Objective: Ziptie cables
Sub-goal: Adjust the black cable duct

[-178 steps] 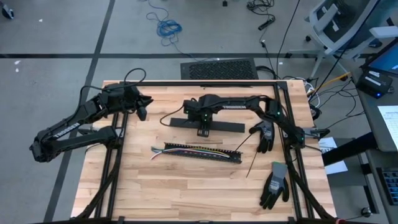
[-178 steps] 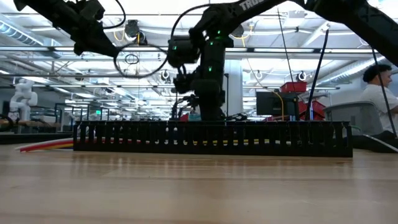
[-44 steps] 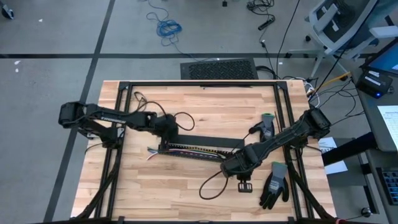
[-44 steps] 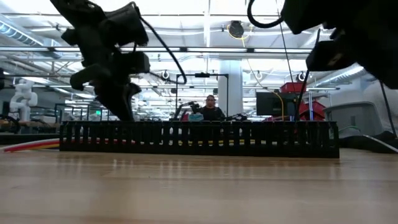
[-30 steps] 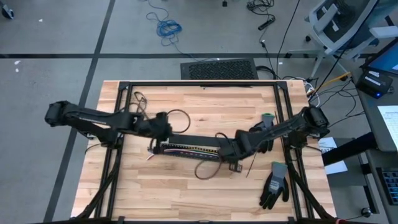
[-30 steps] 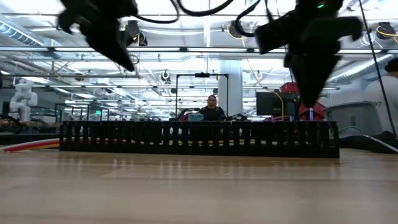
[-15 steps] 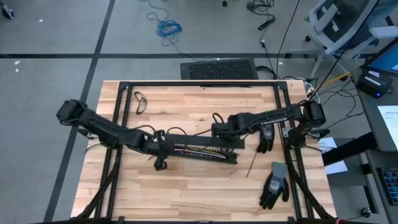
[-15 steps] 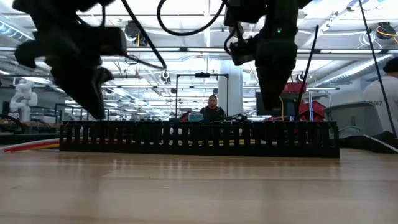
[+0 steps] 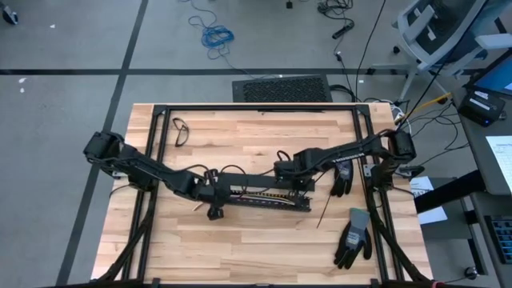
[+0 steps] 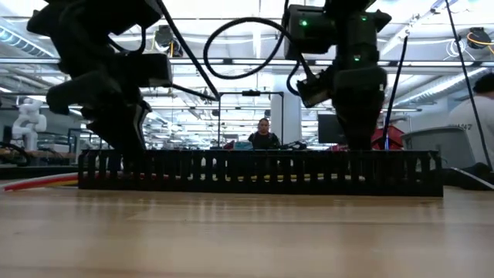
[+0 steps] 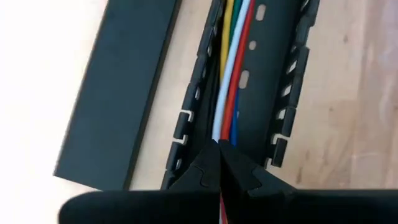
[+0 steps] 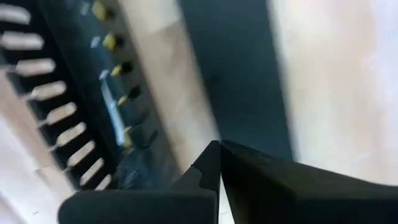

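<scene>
Cables [image 11: 231, 81] lie inside the slotted duct [image 9: 264, 196]. Left gripper [image 11: 219, 163] sits at the duct's left end, fingers pinched together on the cables. Right gripper [image 12: 219, 163] closed, over the duct's right end beside the flat cover [image 11: 115, 87].

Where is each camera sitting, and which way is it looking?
High view: above the table, looking straight down; both dark arms show, the left gripper and right gripper at the slotted black channel.
Low view: at table-top height, looking level across; both arms come down behind the channel.
Left wrist view: on the left arm, looking into the channel at the cables; its shut fingers show.
Right wrist view: on the right arm, looking at the channel's slotted wall; its shut fingers show.
All views share the channel.
</scene>
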Available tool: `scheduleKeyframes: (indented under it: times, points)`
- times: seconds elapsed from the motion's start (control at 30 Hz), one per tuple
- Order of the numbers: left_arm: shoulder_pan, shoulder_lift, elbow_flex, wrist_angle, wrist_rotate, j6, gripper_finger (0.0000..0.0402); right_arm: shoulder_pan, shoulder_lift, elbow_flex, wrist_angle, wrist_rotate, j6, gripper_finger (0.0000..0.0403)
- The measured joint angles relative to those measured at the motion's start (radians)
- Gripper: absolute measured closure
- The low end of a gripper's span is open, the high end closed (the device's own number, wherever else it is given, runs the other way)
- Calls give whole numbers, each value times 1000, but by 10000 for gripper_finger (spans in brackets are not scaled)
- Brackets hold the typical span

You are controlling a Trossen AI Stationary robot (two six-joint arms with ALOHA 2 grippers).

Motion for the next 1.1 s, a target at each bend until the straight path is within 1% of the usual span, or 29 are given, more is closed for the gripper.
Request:
scheduleKeyframes:
  times: [0.13,0.2,0.37,0.47,0.53,0.6,0.67,0.77,0.9,0.97,1.03,1.1]
  points:
    - [40,0,0,-17,-45,71,401,40,0,-10,45,-45,65,403]
    - [70,0,0,-28,-66,119,401,62,0,-10,59,-45,103,403]
    - [185,0,0,-72,-102,239,401,106,0,-10,124,-98,196,403]
    - [249,1,0,-98,-124,303,401,127,0,-10,183,-115,248,403]
    - [290,2,0,-99,-170,363,401,137,0,-10,240,-132,267,403]
    - [331,2,-1,-81,-202,436,401,140,0,-10,300,-137,282,403]
    - [372,3,-2,-46,-213,503,401,142,0,-10,356,-141,295,403]
    - [417,3,2,28,-194,594,401,135,0,-10,405,-142,295,403]
    - [441,-7,31,83,-64,699,401,126,-1,-10,422,-121,259,403]
    - [441,-40,55,73,-12,717,401,120,-8,-11,417,-121,255,403]
    - [438,-93,82,59,-6,726,401,119,-22,-11,409,-116,252,403]
    - [437,-158,106,24,-11,707,401,116,-37,-11,403,-87,231,403]
